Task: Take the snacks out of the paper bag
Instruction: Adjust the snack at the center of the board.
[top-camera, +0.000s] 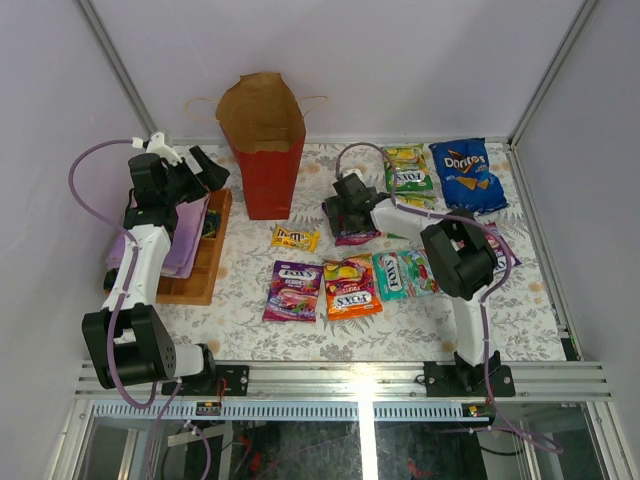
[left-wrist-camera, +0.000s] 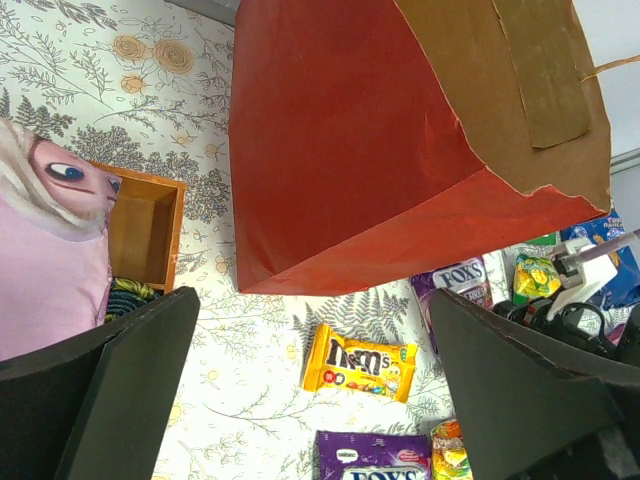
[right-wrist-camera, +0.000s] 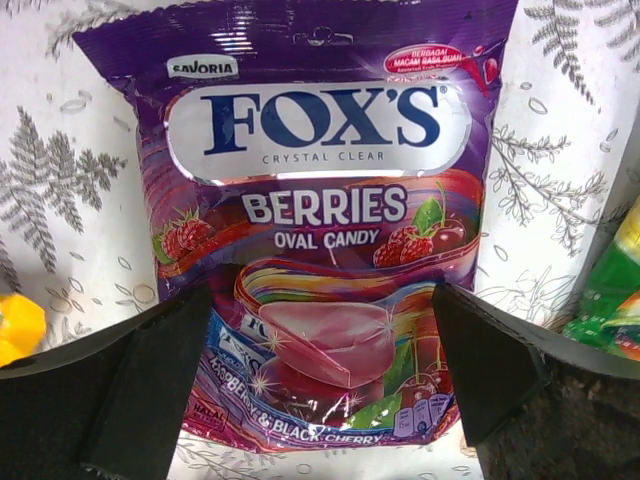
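Observation:
The paper bag (top-camera: 265, 150), red outside and brown inside, stands upright at the back; its red wall fills the top of the left wrist view (left-wrist-camera: 350, 150). My left gripper (top-camera: 208, 170) (left-wrist-camera: 312, 300) is open and empty, to the left of the bag, above the table. A yellow M&M's packet (top-camera: 295, 238) (left-wrist-camera: 360, 363) lies in front of the bag. My right gripper (top-camera: 343, 222) (right-wrist-camera: 320, 295) is open, low over a purple Fox's Berries packet (top-camera: 356, 238) (right-wrist-camera: 320, 230) that lies flat between its fingers. Purple (top-camera: 293, 290), orange (top-camera: 350, 287), teal (top-camera: 405, 272) and green (top-camera: 408, 170) packs and the Doritos bag (top-camera: 468, 175) lie on the table.
An orange-brown wooden tray (top-camera: 205, 262) (left-wrist-camera: 140, 225) with a folded pink-purple cloth (top-camera: 185, 235) (left-wrist-camera: 40, 260) sits at the left, under the left arm. A pink packet (top-camera: 500, 245) lies partly under the right arm. Walls close the table at back and sides.

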